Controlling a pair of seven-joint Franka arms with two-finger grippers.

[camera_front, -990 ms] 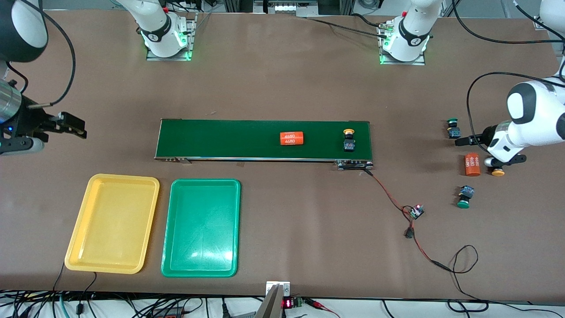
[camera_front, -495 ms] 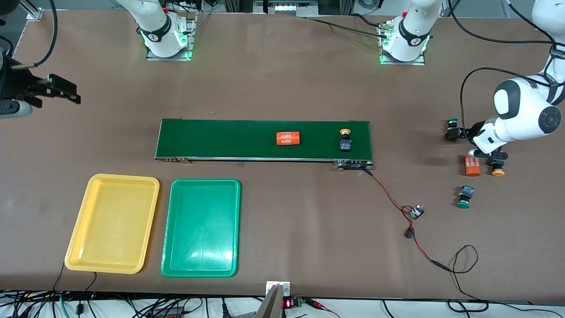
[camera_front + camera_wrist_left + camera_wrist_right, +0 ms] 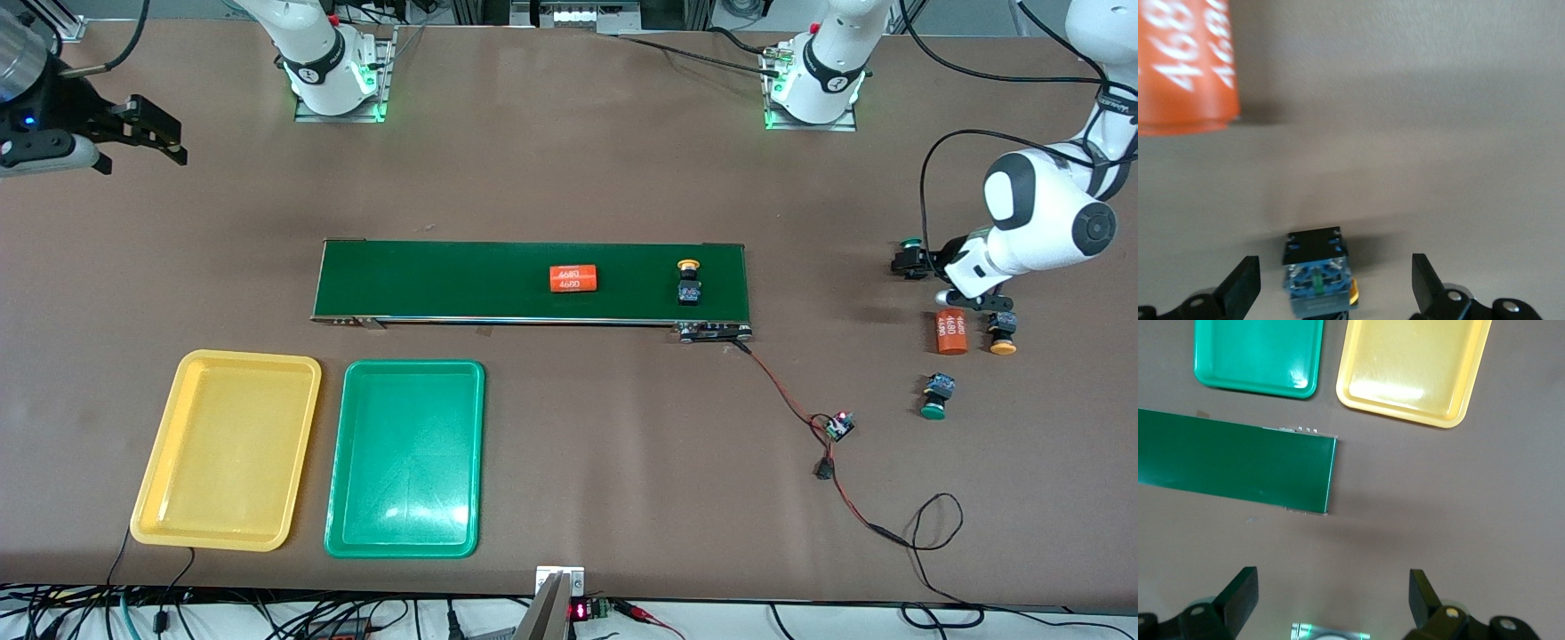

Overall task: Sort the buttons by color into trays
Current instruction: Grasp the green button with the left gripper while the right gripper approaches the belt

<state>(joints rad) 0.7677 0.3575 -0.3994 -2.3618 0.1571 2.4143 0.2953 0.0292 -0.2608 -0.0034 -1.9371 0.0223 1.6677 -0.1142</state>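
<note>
Left gripper (image 3: 1331, 293), wide open and empty, straddles a button (image 3: 1317, 280); the crowding orange cylinder (image 3: 1185, 67) could get nudged.

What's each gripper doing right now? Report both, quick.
Left gripper: open, low around a button near the orange cylinder, not gripping.
Right gripper: open, empty, up over bare table.

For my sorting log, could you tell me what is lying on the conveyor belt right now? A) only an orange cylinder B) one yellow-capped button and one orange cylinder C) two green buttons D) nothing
B: on the conveyor belt lie an orange cylinder and, nearer the left arm's end, a yellow-capped button.
</note>
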